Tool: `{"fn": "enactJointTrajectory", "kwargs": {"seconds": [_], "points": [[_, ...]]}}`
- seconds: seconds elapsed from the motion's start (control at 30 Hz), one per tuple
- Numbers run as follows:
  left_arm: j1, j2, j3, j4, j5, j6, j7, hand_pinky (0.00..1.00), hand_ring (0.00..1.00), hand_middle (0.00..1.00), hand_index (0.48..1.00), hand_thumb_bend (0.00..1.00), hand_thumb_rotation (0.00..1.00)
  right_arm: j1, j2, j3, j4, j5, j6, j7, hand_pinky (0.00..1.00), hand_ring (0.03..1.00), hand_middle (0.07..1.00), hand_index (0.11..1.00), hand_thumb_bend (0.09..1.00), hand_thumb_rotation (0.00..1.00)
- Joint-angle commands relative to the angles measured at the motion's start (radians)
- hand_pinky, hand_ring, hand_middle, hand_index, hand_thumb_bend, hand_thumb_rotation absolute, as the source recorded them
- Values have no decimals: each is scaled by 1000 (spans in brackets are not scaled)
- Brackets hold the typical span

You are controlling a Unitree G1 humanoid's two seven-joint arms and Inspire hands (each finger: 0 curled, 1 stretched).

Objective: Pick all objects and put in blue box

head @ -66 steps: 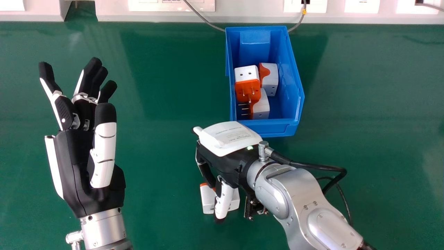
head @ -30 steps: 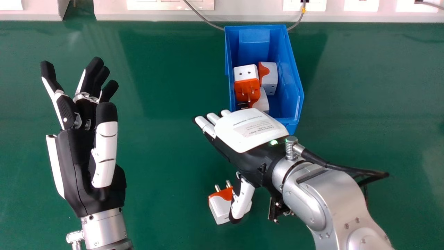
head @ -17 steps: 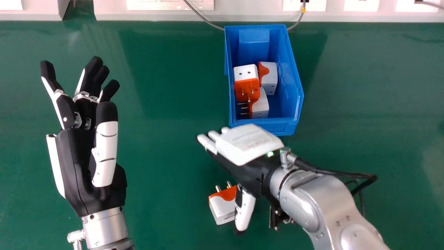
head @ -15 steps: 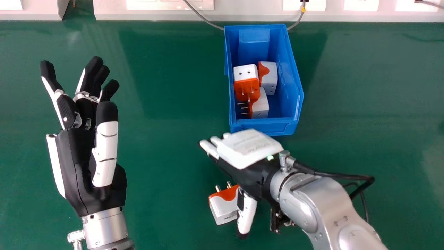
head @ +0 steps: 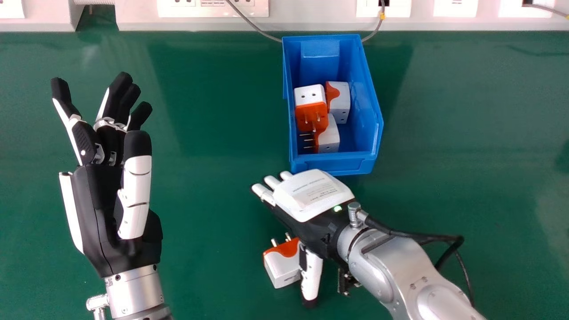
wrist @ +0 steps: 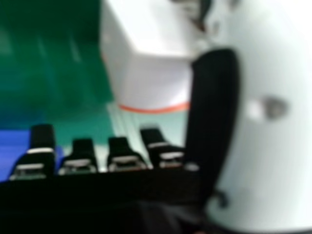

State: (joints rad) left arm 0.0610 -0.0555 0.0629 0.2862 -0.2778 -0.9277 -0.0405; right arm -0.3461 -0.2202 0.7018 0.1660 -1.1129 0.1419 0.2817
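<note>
In the head view my right hand is open, back upward, near the blue box's front wall, its thumb beside a white and orange plug adapter lying on the green table. The right hand view has the adapter between thumb and fingers, and my right hand is not closed on it. Several white and orange adapters, one of them a tilted one, are inside the blue box. My left hand is open and holds nothing at the left.
Grey cables run behind the box from a white panel along the table's back edge. A black cable loops off my right wrist. Green table surface lies between my two hands.
My right hand's fingers have straightened from a curl, and the adapter has turned on the table, its prongs now showing. After rising in front of the box, the hand has come back down toward the adapter.
</note>
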Motion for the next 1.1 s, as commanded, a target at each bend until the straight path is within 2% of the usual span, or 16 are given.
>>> {"fn": "enactJointTrajectory", "kwargs": {"seconds": [0.0,0.13,0.23,0.33,0.47,0.73,0.83,1.0,1.07], "points": [[-4,-60,-6,-14,9,-21,-1,853,880,863,859,696,592,28,23,-13,81,27,-2,-102,589,680,690,624,645,4],[-1,-61,-4,-14,15,-22,3,849,879,866,859,696,595,42,34,-36,80,92,-25,-150,436,494,570,554,556,1],[-1,-60,-2,-12,19,-26,4,846,879,865,860,700,603,46,34,-38,75,116,-34,-164,400,420,532,517,519,0],[4,-59,-6,-19,10,-18,-1,847,879,864,861,696,600,46,32,-38,72,127,-41,-169,397,413,525,516,516,0],[4,-61,-7,-18,5,-20,-4,849,878,862,861,680,600,44,26,-36,70,135,-50,-173,410,411,525,511,514,0],[4,-58,-7,-19,6,-19,-4,848,876,863,861,674,595,40,22,-38,67,141,-64,-182,422,411,525,503,514,0],[4,-57,-7,-17,2,-20,-7,847,876,864,861,674,596,41,19,-38,57,138,-70,-196,427,412,524,499,514,0],[8,-57,-8,-23,0,-16,-8,848,875,863,861,681,591,51,8,-62,-8,159,-74,-187,398,404,510,511,514,0],[12,-57,-9,-28,1,-13,-8,852,878,867,864,682,591,64,0,-89,-68,180,-59,-164,329,429,523,522,499,0]]}}
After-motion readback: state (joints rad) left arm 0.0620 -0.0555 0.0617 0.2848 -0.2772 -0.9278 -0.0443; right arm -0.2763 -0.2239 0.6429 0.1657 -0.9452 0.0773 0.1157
